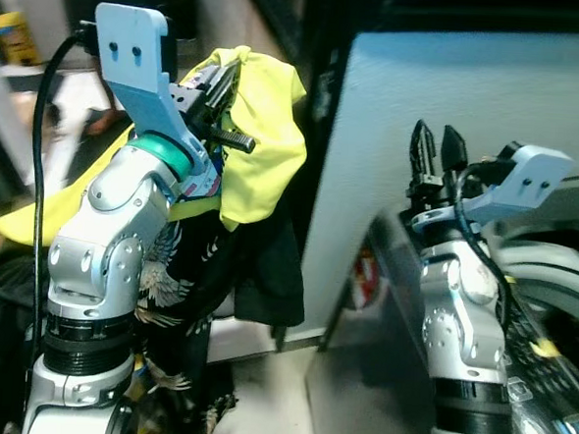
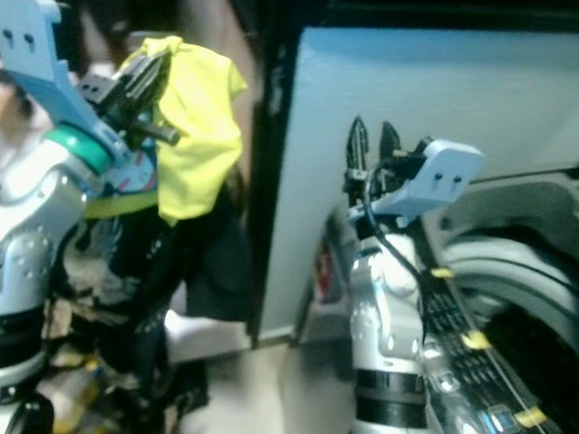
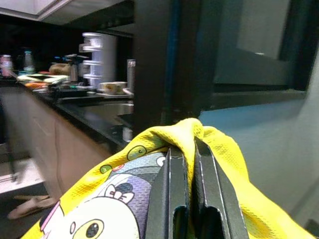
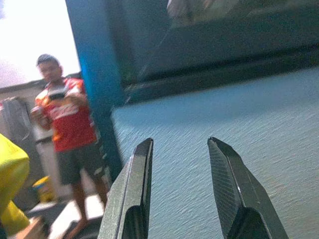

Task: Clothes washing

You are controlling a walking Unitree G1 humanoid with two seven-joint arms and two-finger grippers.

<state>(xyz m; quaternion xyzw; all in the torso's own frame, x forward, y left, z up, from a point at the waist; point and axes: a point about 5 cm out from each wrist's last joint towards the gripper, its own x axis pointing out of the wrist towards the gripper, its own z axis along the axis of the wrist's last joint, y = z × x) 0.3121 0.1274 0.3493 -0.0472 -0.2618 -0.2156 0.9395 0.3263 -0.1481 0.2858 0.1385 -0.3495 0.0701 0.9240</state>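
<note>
My left gripper (image 1: 222, 87) is raised at the upper left and shut on a yellow shirt (image 1: 264, 147) with a cartoon print (image 3: 107, 209). The shirt drapes over the fingers (image 3: 172, 184). Dark clothes (image 1: 267, 265) with a patterned fabric hang below it. My right gripper (image 1: 433, 147) points upward to the right, open and holding nothing, its fingers (image 4: 137, 184) in front of a pale blue-white panel (image 1: 474, 100). At the lower right curves the washing machine (image 2: 521, 290) with its dark rim and control strip.
A person in a red shirt (image 4: 65, 119) stands in the background. A dark kitchen counter (image 3: 75, 99) carries dishes and stacked containers. A dark vertical frame (image 1: 322, 81) stands between the clothes and the panel. Light tiled floor (image 1: 298, 395) lies below.
</note>
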